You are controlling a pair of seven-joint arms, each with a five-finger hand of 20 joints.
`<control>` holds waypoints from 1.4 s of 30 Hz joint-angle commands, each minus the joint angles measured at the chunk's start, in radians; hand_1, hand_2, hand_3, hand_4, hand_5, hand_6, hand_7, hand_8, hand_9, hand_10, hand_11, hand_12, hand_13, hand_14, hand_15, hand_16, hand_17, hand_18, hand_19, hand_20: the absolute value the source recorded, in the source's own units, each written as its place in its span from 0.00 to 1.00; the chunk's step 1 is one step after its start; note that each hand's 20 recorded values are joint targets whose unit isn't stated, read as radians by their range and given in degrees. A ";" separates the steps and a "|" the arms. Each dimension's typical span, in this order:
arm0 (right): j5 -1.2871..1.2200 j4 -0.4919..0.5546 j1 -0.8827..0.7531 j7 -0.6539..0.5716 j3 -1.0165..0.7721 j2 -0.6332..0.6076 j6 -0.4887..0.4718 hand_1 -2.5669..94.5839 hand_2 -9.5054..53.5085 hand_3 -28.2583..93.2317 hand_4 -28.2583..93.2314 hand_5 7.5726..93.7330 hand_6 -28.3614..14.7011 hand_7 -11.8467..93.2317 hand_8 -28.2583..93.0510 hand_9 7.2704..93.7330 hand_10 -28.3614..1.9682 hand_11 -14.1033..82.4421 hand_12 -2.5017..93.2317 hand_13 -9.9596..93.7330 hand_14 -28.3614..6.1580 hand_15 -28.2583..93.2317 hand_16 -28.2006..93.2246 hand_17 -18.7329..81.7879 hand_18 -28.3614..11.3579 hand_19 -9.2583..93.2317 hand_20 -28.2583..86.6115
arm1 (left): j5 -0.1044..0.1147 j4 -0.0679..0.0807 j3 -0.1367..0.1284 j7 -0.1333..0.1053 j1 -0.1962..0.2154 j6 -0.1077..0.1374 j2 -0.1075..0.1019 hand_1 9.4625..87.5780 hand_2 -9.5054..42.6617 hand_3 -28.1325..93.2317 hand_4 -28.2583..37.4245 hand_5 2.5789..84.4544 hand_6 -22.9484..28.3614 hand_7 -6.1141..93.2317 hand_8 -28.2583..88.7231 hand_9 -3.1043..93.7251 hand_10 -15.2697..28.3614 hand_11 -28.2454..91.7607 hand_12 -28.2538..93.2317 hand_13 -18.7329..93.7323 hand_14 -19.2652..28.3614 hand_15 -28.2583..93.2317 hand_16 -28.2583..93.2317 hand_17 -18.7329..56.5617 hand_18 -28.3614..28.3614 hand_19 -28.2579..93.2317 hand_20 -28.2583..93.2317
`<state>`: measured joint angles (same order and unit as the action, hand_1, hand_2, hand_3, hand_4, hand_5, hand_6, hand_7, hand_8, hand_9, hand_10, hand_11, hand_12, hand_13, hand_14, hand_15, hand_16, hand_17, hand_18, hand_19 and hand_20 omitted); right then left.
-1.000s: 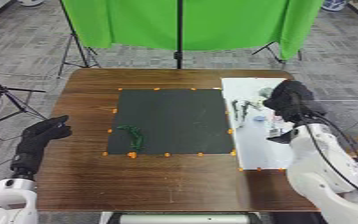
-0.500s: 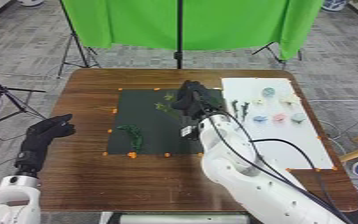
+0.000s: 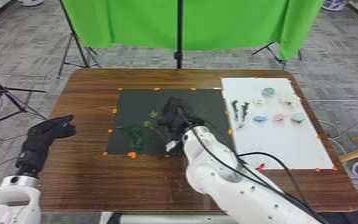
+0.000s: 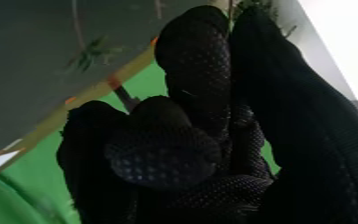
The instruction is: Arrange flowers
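In the head view, nearest come the dark green foliage [image 3: 132,136], lying at the lower left of the black mat [image 3: 184,146], and the left hand [image 3: 44,136] at the frame's left, fingers relaxed and thumb apart. Near the middle, the right hand [image 3: 172,115] is over the mat, its fingertips and thumb clamped on a leafy sprig [image 4: 260,6]. Blue [image 3: 260,118] and pink flowers [image 3: 279,117] lie on the white board [image 3: 286,147] at right, with a green curtain [image 3: 238,25] beyond at the top.
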<state>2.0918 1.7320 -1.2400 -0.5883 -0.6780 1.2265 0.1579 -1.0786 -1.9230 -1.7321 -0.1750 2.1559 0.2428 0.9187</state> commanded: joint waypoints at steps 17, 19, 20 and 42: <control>0.028 -0.031 -0.016 0.019 0.017 0.014 -0.005 0.57 0.00 0.65 0.18 0.87 0.56 0.35 0.36 0.99 0.54 0.53 0.30 1.00 0.80 0.75 0.42 0.92 0.50 1.00 0.65 | -0.014 0.004 -0.002 0.021 0.005 -0.037 0.009 0.33 0.16 0.73 0.12 0.55 0.53 0.22 0.18 0.55 0.67 0.44 0.33 0.55 0.80 0.47 0.21 0.35 0.72 0.31 0.38; 0.029 -0.032 -0.017 0.022 0.016 0.014 -0.003 0.57 0.00 0.65 0.18 0.86 0.56 0.35 0.36 0.99 0.54 0.53 0.30 1.00 0.80 0.75 0.42 0.92 0.50 1.00 0.65 | -0.014 0.004 -0.002 0.022 0.005 -0.038 0.009 0.33 0.16 0.73 0.12 0.55 0.53 0.22 0.18 0.55 0.67 0.44 0.33 0.55 0.80 0.47 0.22 0.35 0.72 0.31 0.38; 0.026 -0.035 -0.016 0.021 0.016 0.016 -0.006 0.56 0.00 0.65 0.18 0.86 0.56 0.35 0.36 0.99 0.54 0.53 0.30 1.00 0.80 0.75 0.42 0.92 0.50 1.00 0.65 | -0.014 0.004 -0.002 0.022 0.005 -0.039 0.010 0.33 0.16 0.73 0.12 0.55 0.53 0.22 0.18 0.55 0.67 0.44 0.33 0.55 0.80 0.47 0.22 0.35 0.72 0.31 0.38; 0.095 0.075 0.030 0.027 -0.084 -0.114 0.076 0.48 0.00 0.72 0.15 0.84 0.56 0.34 0.33 0.98 0.53 0.53 0.30 1.00 0.78 0.73 0.43 0.90 0.48 1.00 0.64 | -0.014 0.001 -0.009 0.026 0.011 -0.044 0.009 0.34 0.16 0.73 0.12 0.55 0.54 0.22 0.18 0.55 0.67 0.44 0.33 0.55 0.80 0.47 0.22 0.35 0.72 0.31 0.38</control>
<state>2.1128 1.7154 -1.2661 -0.5627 -0.6927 1.2242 0.1586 -1.0899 -1.9223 -1.7320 -0.1595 2.1505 0.2086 0.9214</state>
